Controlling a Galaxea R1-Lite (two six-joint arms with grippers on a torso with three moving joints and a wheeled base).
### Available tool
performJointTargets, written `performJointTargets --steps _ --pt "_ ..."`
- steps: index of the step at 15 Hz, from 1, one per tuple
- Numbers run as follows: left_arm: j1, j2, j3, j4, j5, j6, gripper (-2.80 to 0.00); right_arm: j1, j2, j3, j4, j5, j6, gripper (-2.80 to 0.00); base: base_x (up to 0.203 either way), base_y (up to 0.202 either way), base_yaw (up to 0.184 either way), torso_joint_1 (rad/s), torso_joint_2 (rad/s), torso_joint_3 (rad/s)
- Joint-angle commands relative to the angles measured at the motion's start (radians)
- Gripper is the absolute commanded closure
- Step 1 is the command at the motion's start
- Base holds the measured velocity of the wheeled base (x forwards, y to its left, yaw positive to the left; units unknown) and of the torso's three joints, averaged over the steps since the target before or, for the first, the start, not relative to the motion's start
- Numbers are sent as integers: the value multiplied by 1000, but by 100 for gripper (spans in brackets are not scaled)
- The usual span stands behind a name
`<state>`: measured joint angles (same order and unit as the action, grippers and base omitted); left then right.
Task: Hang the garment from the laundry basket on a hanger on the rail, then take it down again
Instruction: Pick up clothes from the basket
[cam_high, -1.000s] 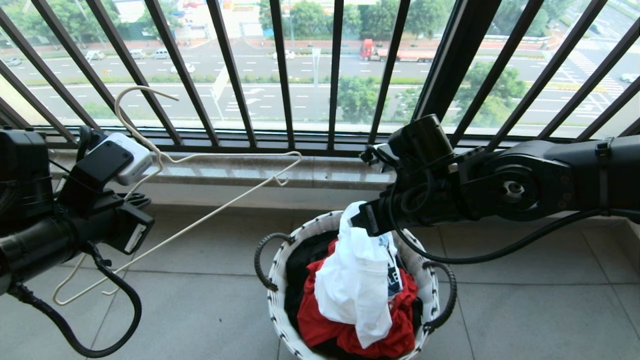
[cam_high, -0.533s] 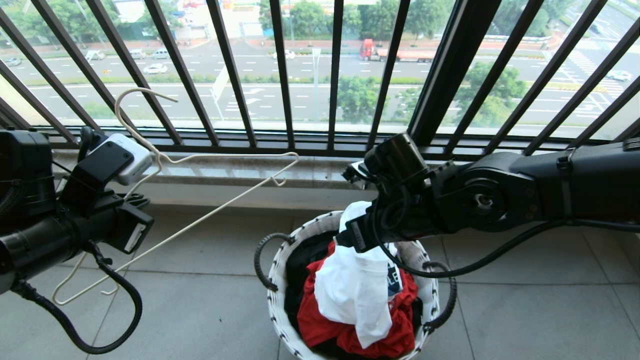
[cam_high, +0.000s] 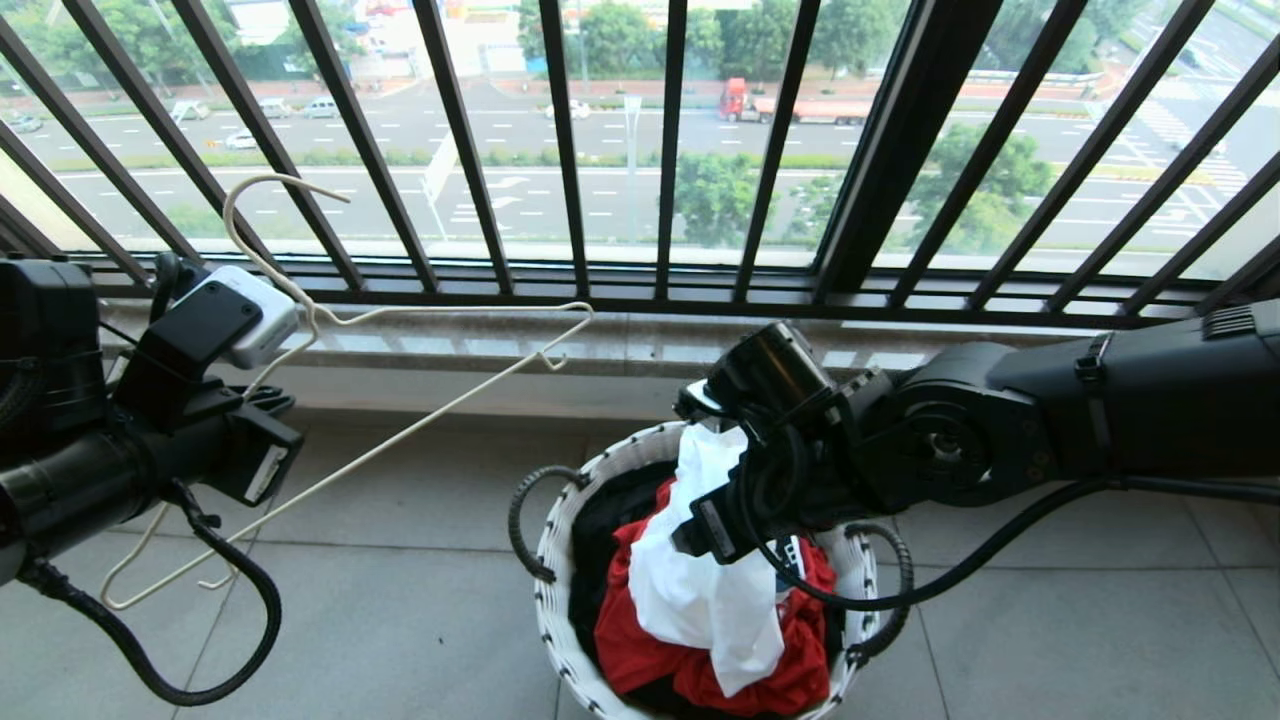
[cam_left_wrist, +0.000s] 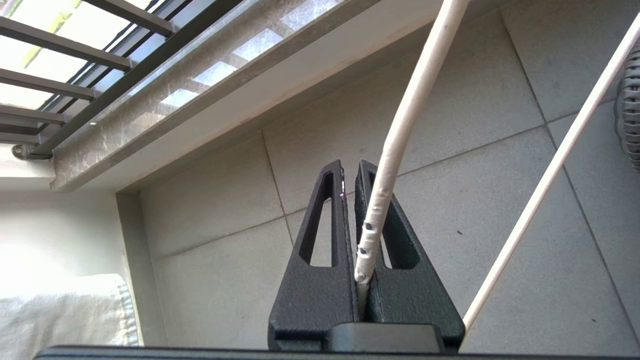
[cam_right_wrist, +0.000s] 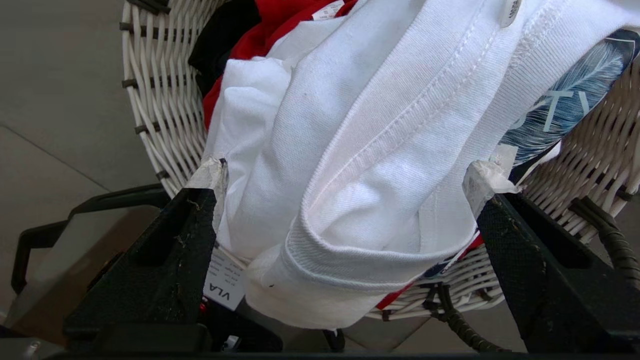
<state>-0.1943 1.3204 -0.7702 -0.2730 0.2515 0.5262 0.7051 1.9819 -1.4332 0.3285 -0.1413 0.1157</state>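
White garment (cam_high: 700, 600) with dark blue print, over red cloth (cam_high: 640, 650) and black shirt (cam_high: 600, 540); white-and-black woven laundry basket (cam_high: 560, 620); cream hanger (cam_high: 400, 440); black window guard (cam_high: 560, 150); grey floor tiles (cam_high: 400, 620).

The basket (cam_high: 560, 610) is cut off at the head view's lower edge. The T-shirt's (cam_high: 700, 590) chest print is largely hidden behind the right gripper (cam_high: 712, 525). The hanger's (cam_high: 420, 425) middle is concealed behind the left arm.

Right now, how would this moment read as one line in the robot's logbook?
left claw: shut on hanger | right claw: open, straddling garment | garment: in laundry basket | step: grab not yet made
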Motion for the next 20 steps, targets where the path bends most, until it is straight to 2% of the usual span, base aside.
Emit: performJointTargets --steps 1,2,3,9,16,20 --pt "1 -4 0 -2 2 3 0 2 -2 7 4 -3 1 -280 0 0 0 0 0 0" --pt "1 -6 -1 -2 2 3 0 4 2 7 3 -3 -1 -280 0 0 0 0 0 0" --pt "6 -8 0 -2 2 3 0 7 3 5 2 -3 -1 0 0 0 0 0 0 0" --pt "9 -9 -1 -2 2 3 0 47 -3 7 11 -4 4 0 0 0 0 0 0 0" --pt "15 -9 -6 -2 2 3 0 134 -56 7 113 0 105 0 0 0 0 0 0 0" --pt "15 -9 -6 0 2 3 0 243 -106 8 147 11 160 0 0 0 0 0 0 0"
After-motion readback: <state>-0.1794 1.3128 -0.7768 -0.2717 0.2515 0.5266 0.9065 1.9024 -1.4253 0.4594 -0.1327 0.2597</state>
